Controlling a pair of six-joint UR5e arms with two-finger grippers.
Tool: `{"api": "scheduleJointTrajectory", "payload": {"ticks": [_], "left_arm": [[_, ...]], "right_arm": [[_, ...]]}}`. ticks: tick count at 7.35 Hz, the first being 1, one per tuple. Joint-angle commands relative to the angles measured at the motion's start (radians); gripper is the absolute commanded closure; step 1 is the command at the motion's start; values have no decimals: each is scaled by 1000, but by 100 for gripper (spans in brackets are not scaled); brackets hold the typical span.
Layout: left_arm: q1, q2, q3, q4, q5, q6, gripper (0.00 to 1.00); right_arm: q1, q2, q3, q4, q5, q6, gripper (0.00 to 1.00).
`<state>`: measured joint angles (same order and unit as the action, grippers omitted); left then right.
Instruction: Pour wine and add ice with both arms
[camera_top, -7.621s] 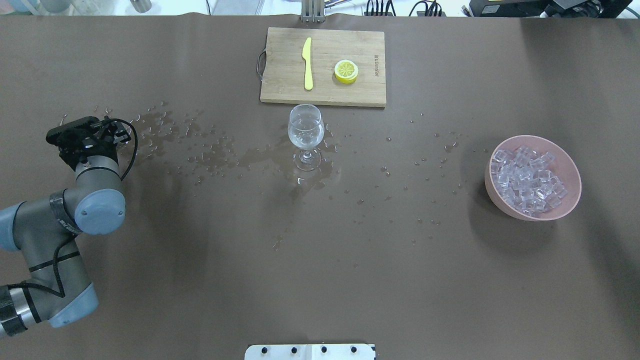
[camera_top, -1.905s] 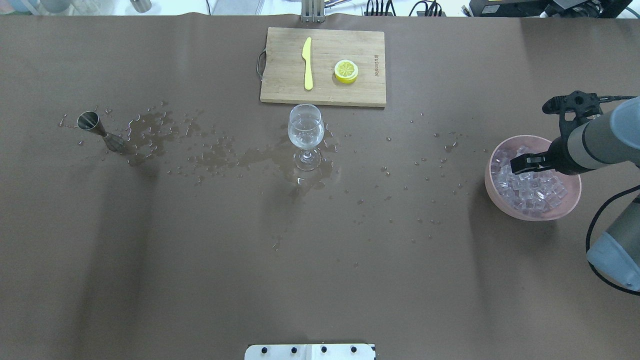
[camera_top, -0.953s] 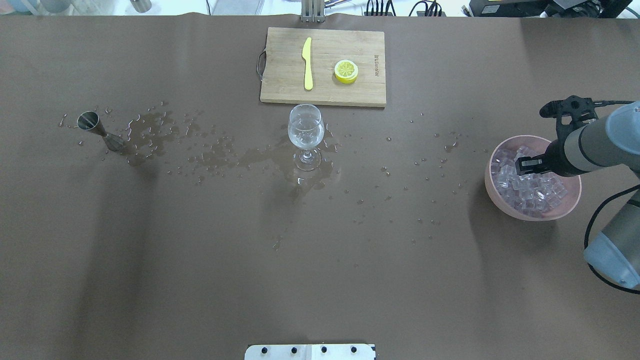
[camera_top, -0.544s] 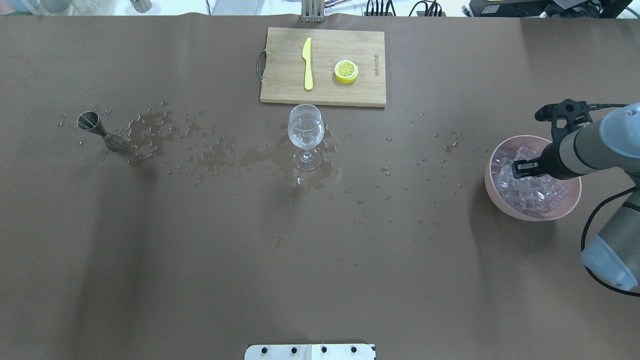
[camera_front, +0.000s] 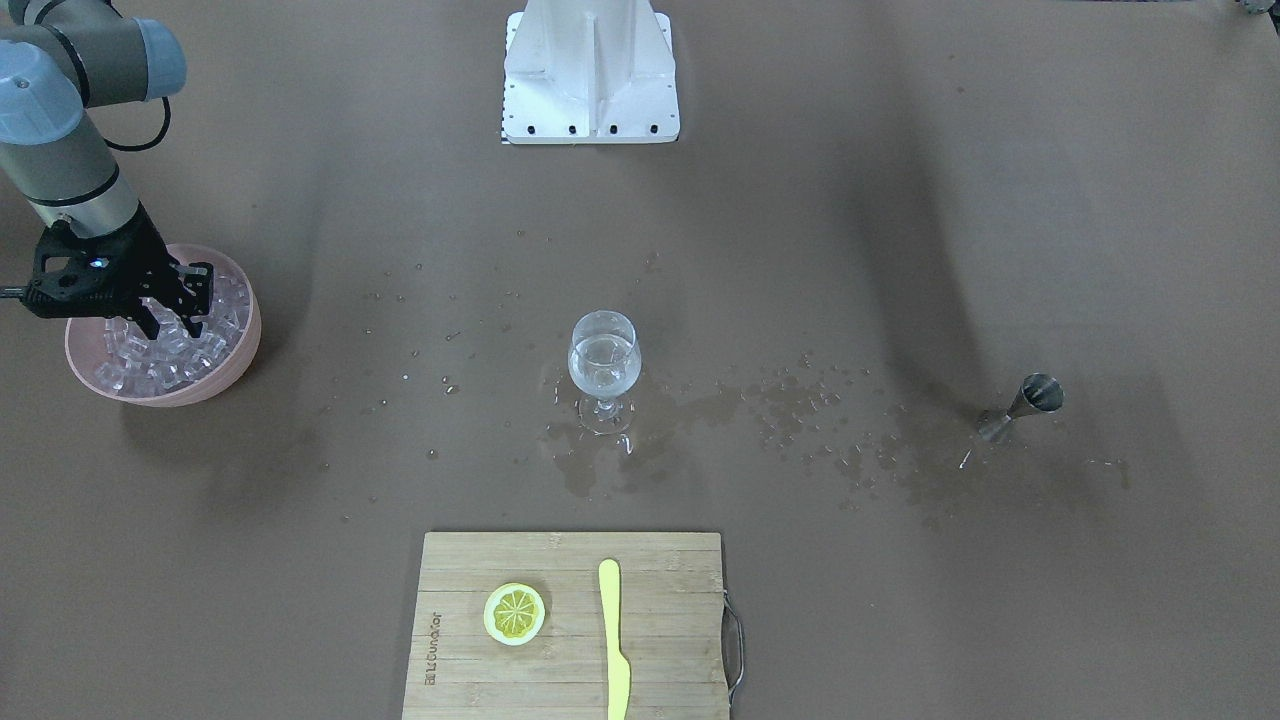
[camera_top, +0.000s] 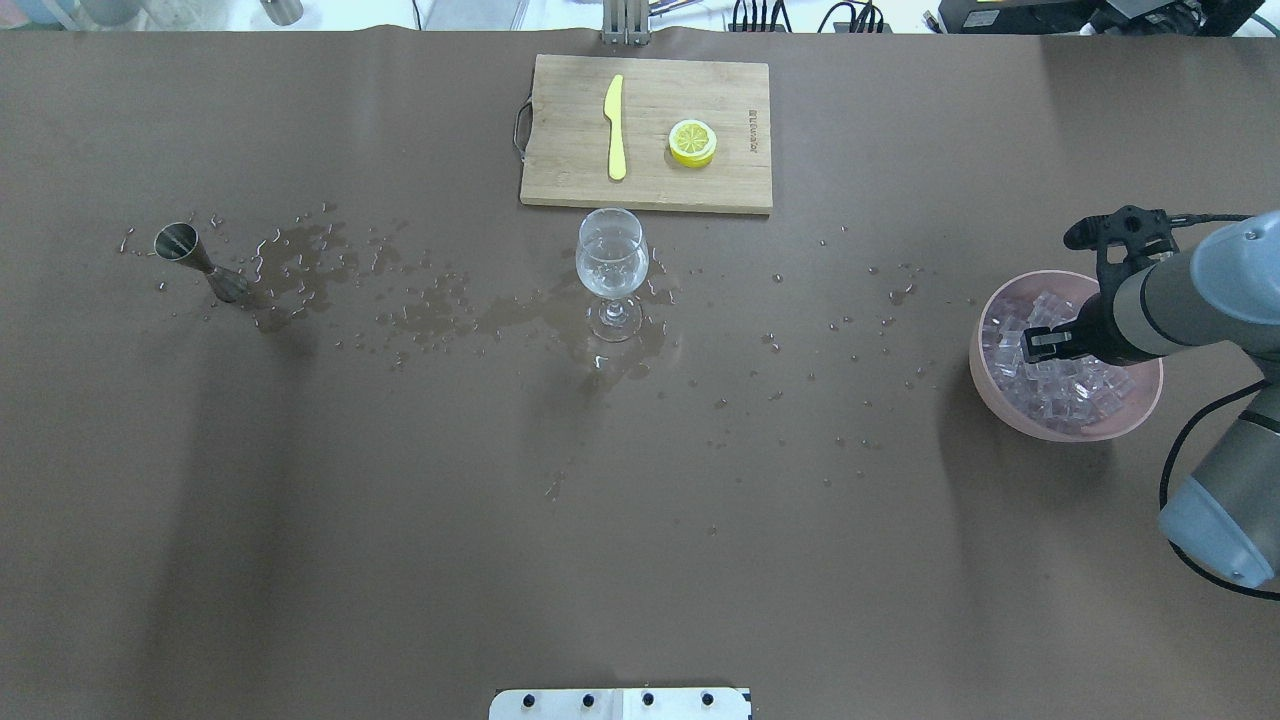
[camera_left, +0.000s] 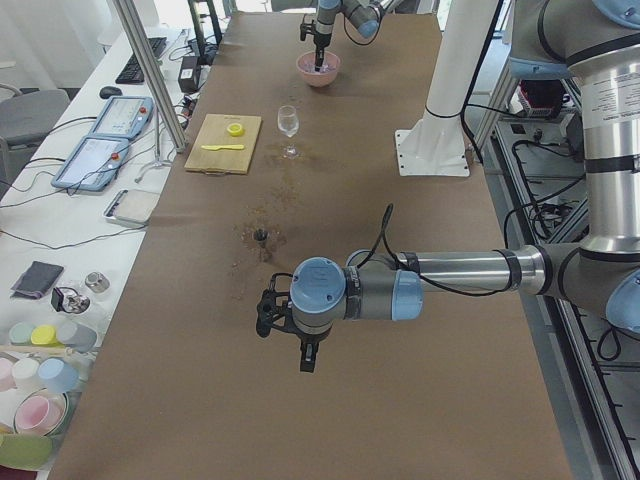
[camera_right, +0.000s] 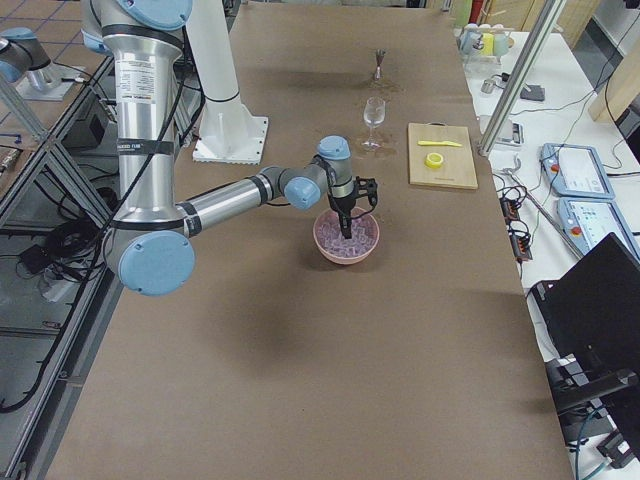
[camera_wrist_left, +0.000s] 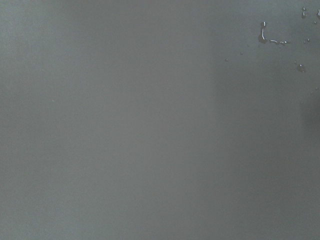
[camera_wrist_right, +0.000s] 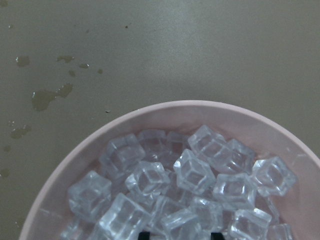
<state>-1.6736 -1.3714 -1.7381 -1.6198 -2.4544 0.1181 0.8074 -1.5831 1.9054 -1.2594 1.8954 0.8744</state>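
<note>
A wine glass (camera_top: 611, 265) with a little clear wine stands at the table's middle; it also shows in the front view (camera_front: 604, 365). A pink bowl (camera_top: 1000, 395) at the right holds heaped clear ice cubes (camera_top: 1075, 390). My right gripper (camera_top: 1040, 342) reaches down into the ice, its jaws apart. The right wrist view shows cubes (camera_wrist_right: 195, 170) between the two fingertips (camera_wrist_right: 145, 234). My left gripper (camera_left: 305, 360) shows only in the exterior left view, high over bare table; I cannot tell if it is open or shut.
A steel jigger (camera_top: 190, 255) stands at the far left. Water drops and a wet patch (camera_top: 440, 310) spread between it and the glass. A wooden cutting board (camera_top: 560, 170) behind the glass carries a yellow knife (camera_top: 615, 125) and a lemon slice (camera_top: 692, 142).
The left arm has left the overhead view; the jigger stands where it was. The right arm has come in and its gripper has moved left and lower into the ice.
</note>
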Motion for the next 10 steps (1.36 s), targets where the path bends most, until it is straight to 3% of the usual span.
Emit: {"api": "scheduleJointTrajectory", "payload": {"ticks": [1,2,3,4,5,7,8,10], "left_arm": [[0,0,0,0,0,0,2],[0,0,0,0,0,0,2],[0,0,0,0,0,0,2],[0,0,0,0,0,0,2],[0,0,-1,0,0,0,2],[0,0,0,0,0,0,2],[0,0,0,0,0,0,2],[0,0,5,-5,0,-1,2]], "right_arm": [[-1,-2,-11,0,-1,-2,51],[-1,0,-12,0,-1,0,59],[-1,3,-11,0,-1,0,85],[1,5,-8,0,1,0,100],[2,8,6,0,10,0,100],[53,21,122,-49,66,0,100],[87,97,150,-69,101,2,100],[67,338,111,-61,94,69,100]]}}
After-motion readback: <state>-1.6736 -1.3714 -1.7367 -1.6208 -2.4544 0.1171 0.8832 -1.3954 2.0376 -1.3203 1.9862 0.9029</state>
